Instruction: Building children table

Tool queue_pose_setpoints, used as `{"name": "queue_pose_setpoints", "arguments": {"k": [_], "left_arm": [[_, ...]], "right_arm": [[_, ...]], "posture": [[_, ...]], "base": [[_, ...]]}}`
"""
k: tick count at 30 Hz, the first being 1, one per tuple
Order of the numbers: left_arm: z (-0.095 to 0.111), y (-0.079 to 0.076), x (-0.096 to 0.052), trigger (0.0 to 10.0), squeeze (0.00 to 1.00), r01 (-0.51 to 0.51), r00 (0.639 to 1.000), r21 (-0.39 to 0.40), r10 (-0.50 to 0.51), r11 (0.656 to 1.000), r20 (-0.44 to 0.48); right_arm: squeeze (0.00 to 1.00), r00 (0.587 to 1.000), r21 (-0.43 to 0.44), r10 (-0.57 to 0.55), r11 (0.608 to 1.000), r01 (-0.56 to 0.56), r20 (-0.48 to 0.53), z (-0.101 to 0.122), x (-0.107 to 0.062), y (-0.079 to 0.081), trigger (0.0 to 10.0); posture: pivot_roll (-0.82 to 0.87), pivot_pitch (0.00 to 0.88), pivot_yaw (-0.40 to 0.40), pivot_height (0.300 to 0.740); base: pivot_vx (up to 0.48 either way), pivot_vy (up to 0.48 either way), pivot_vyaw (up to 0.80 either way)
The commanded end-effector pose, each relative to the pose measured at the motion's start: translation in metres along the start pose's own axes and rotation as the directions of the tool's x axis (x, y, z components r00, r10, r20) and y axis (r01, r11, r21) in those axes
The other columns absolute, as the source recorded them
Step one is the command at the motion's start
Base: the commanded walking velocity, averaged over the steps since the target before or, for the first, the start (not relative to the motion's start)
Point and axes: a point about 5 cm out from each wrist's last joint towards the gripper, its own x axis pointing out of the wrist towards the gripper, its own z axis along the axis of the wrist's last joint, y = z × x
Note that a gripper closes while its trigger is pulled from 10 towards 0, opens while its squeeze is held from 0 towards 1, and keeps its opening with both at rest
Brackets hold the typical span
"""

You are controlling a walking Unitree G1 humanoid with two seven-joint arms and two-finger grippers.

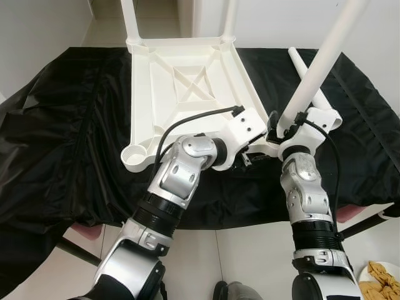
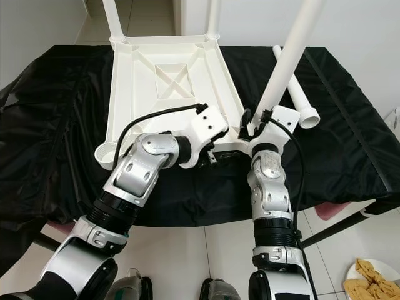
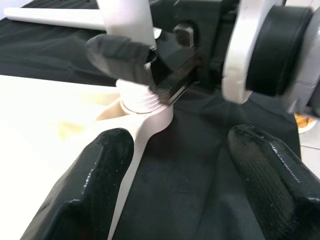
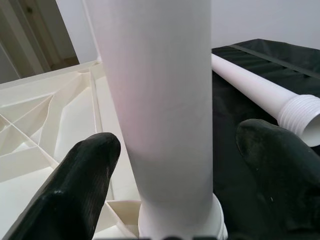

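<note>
White hollow plastic, the leg (image 1: 315, 65) felt light, stiff and slick; it stood tilted in the corner socket of the upturned table frame (image 1: 187, 81) on the black-draped tabletop (image 1: 62, 125). My right end effector (image 1: 282, 128) stood open around it low by the threads, while my left end effector (image 3: 172, 165) hung apart beside that corner.

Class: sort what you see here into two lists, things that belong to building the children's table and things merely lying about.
Belongs to the job:
- upturned white tabletop
- table leg at the near corner socket, right hand around it
- spare leg lying on the black cloth
- left hand by that corner

Lying about:
- black cloth
- plate of food on the floor
</note>
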Motion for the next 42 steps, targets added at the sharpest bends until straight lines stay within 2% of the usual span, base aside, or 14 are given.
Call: {"name": "queue_pose_setpoints", "arguments": {"k": [1,9,22,24,25,27,28,30,32,34,36,38,39,42], "left_arm": [[-0.006,0.013,-0.004,10.0,0.00,-0.189,0.982,-0.005,0.189,0.982,-0.017],[-0.014,0.027,-0.013,10.0,0.00,-0.232,0.972,0.006,0.232,0.973,-0.044],[-0.026,0.043,-0.026,10.0,0.00,-0.377,0.926,-0.084,0.376,0.922,-0.025],[-0.026,0.051,-0.031,10.0,0.00,-0.442,0.893,-0.162,0.449,0.882,0.009],[-0.025,0.059,-0.037,10.0,0.00,-0.487,0.863,-0.200,0.504,0.850,0.040],[-0.025,0.059,-0.037,10.0,0.00,-0.487,0.863,-0.200,0.504,0.850,0.040],[-0.025,0.064,-0.040,10.0,0.00,-0.517,0.839,-0.225,0.541,0.826,0.060],[-0.025,0.064,-0.040,10.0,0.00,-0.517,0.839,-0.225,0.541,0.826,0.060],[-0.028,0.082,-0.054,10.0,0.00,-0.570,0.775,-0.326,0.625,0.754,0.091],[-0.033,0.097,-0.067,10.0,0.00,-0.617,0.714,-0.381,0.693,0.689,0.097],[-0.033,0.097,-0.067,10.0,0.00,-0.617,0.714,-0.381,0.693,0.689,0.097],[-0.034,0.106,-0.075,10.0,0.00,-0.647,0.667,-0.412,0.738,0.641,0.101],[-0.034,0.106,-0.075,10.0,0.00,-0.647,0.667,-0.412,0.738,0.641,0.101],[-0.040,0.113,-0.083,10.0,0.00,-0.670,0.627,-0.444,0.774,0.595,0.089]], "right_arm": [[0.00,1.000,-0.005,0.006,1.000,-0.006,-0.019,-0.007,-0.002,-0.004,10.0],[0.00,0.999,-0.019,0.053,0.998,-0.053,-0.009,-0.009,-0.005,-0.006,10.0],[0.00,0.995,-0.034,0.100,0.994,-0.101,-0.010,-0.017,-0.011,-0.005,10.0],[0.00,0.994,-0.030,0.105,0.994,-0.105,-0.008,-0.018,-0.012,-0.005,10.0],[0.00,0.994,-0.027,0.109,0.994,-0.109,-0.006,-0.018,-0.012,-0.004,10.0],[0.00,0.994,-0.027,0.109,0.994,-0.109,-0.006,-0.018,-0.012,-0.004,10.0],[0.00,0.994,-0.026,0.111,0.993,-0.111,-0.005,-0.019,-0.013,-0.004,10.0],[0.00,0.994,-0.026,0.111,0.993,-0.111,-0.005,-0.019,-0.013,-0.004,10.0],[0.00,0.992,-0.023,0.124,0.992,-0.124,-0.003,-0.020,-0.013,-0.004,10.0],[0.00,0.991,-0.030,0.133,0.991,-0.133,-0.006,-0.021,-0.012,-0.005,10.0],[0.00,0.991,-0.030,0.133,0.991,-0.133,-0.006,-0.021,-0.012,-0.005,10.0],[0.00,0.991,-0.034,0.135,0.990,-0.135,-0.007,-0.022,-0.013,-0.005,10.0],[0.00,0.991,-0.034,0.135,0.990,-0.135,-0.007,-0.022,-0.013,-0.005,10.0],[0.00,0.991,-0.039,0.135,0.990,-0.135,-0.010,-0.023,-0.014,-0.007,10.0]], "posture": [[0.03,0.058,-0.018,0.740],[0.03,0.059,-0.018,0.740],[0.02,0.068,-0.016,0.740],[0.03,0.068,-0.018,0.740],[0.03,0.070,-0.025,0.740],[0.03,0.070,-0.025,0.740],[0.03,0.072,-0.027,0.740],[0.03,0.072,-0.027,0.740],[0.02,0.075,-0.033,0.740],[0.02,0.074,-0.035,0.740],[0.02,0.074,-0.035,0.740],[0.01,0.073,-0.034,0.740],[0.01,0.073,-0.034,0.740],[0.01,0.071,-0.033,0.740]], "base": [[0.000,0.000,0.00],[0.000,0.000,0.00],[0.000,0.000,0.00],[0.000,0.000,0.00],[0.000,0.000,0.00],[0.000,0.000,0.00],[0.000,0.000,0.00],[0.000,0.000,0.00],[0.000,0.000,0.00],[0.000,0.000,0.00],[0.000,0.000,0.00],[0.000,0.000,0.00],[0.000,0.000,0.00],[0.000,0.000,0.00]]}}
